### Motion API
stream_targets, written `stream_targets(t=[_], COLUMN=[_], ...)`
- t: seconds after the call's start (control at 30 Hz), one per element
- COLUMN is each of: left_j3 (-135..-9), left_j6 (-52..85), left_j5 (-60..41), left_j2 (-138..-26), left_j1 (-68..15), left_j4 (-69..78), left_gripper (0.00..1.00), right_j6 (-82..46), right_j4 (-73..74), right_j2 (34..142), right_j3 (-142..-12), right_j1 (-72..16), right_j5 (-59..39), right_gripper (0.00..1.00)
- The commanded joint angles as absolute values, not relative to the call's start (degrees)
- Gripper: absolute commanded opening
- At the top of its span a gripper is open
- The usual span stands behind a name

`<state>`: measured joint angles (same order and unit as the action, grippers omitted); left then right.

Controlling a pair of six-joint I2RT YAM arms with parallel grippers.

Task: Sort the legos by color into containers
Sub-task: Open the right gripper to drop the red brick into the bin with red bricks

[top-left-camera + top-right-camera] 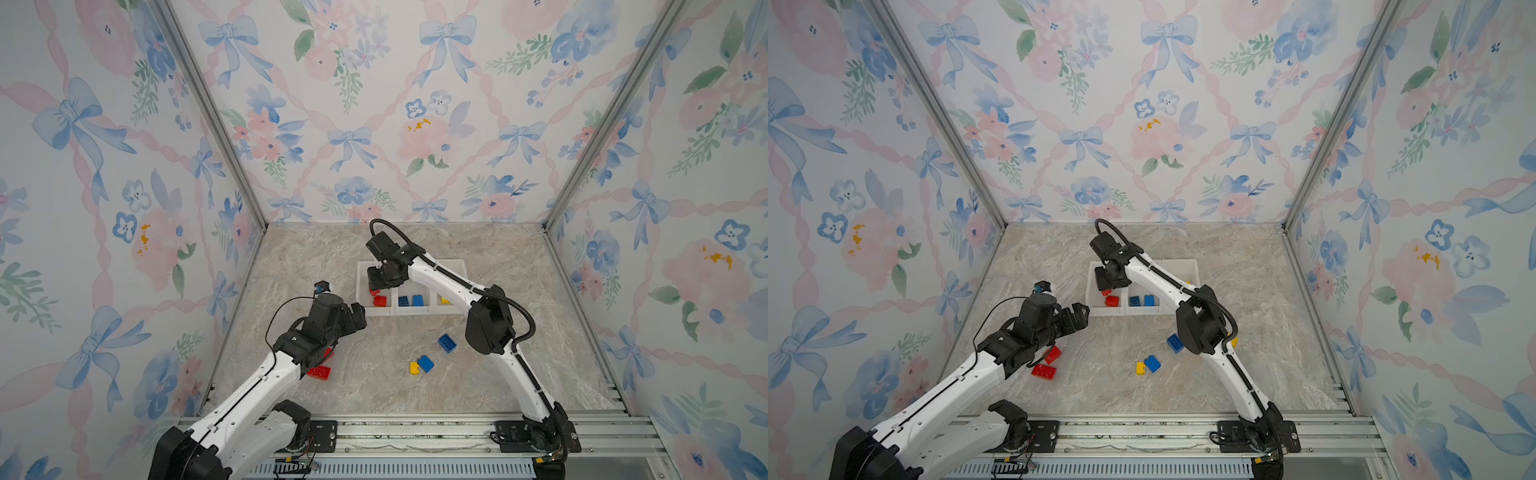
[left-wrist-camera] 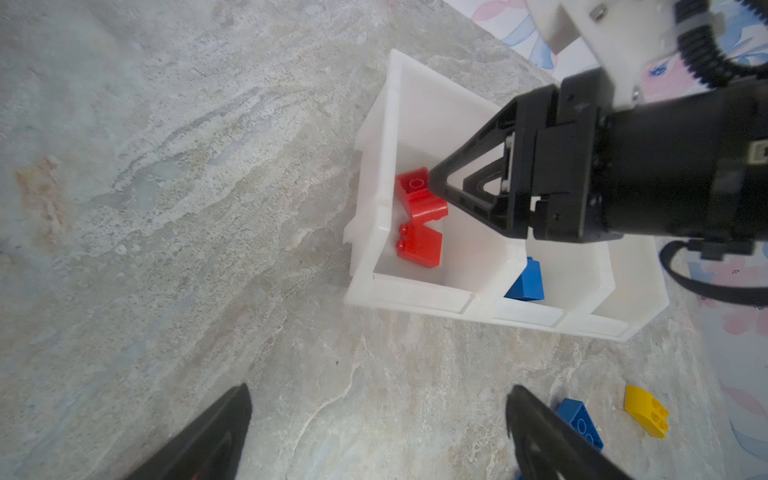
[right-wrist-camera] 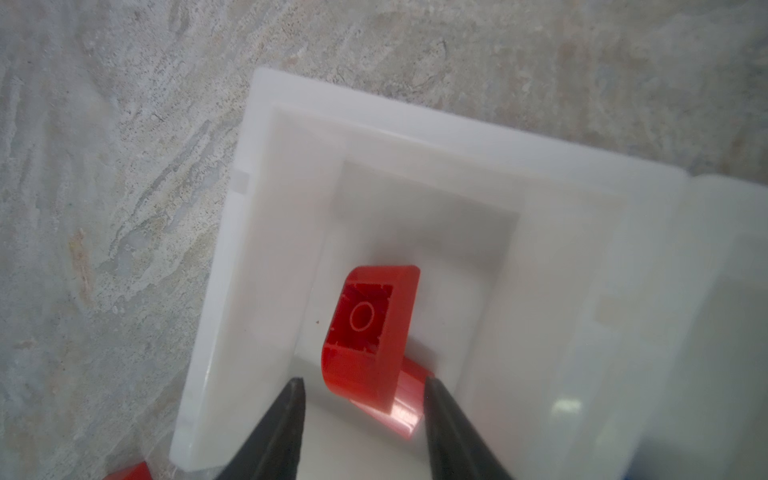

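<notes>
Over the end container (image 3: pixel 374 124), the right claw (image 3: pixel 363 384) stood apart around a loose red lego (image 3: pixel 365 324); lifting straight up seemed safest. The left claw (image 2: pixel 380 392) gaped empty.

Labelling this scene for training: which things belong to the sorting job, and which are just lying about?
Job: white bins; red bricks, binned and loose; blue bricks; yellow bricks.
Not job: marbled tabletop, floral walls, aluminium rail.

Tabletop (image 1: pixel 365 395) w/ grey-beige marble pattern. Behind it and at both sides of it, walls (image 1: pixel 374 104) w/ wallpaper: pink flowers, blue bows. Metal posts (image 1: pixel 214 124) rise from its back corners. Metal rail (image 1: pixel 415 432) along its front edge.
</notes>
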<state>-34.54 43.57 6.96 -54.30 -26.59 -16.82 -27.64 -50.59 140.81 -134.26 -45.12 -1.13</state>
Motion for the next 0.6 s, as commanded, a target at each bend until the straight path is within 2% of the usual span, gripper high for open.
stream_targets(t=[0.0, 0.3, 0.57], left_j3=[-34.00, -33.86, -34.13], left_j6=[43.56, 43.60, 43.48], left_j5=[6.91, 6.85, 6.90], left_j2=[-54.00, -53.88, -54.14], left_j1=[-26.30, -26.29, -26.31], left_j4=[-17.36, -17.43, -17.41], left_gripper=[0.98, 0.98, 0.98], right_j6=[-27.04, -26.30, -24.21], right_j4=[-52.38, -51.46, -50.44], right_j2=[140.30, 134.78, 125.62], right_j3=[-135.95, -131.37, -121.25], right_j1=[-44.77, -44.93, -45.13], right_j5=[-1.69, -1.76, -2.19], right_gripper=[0.53, 0.55, 0.66])
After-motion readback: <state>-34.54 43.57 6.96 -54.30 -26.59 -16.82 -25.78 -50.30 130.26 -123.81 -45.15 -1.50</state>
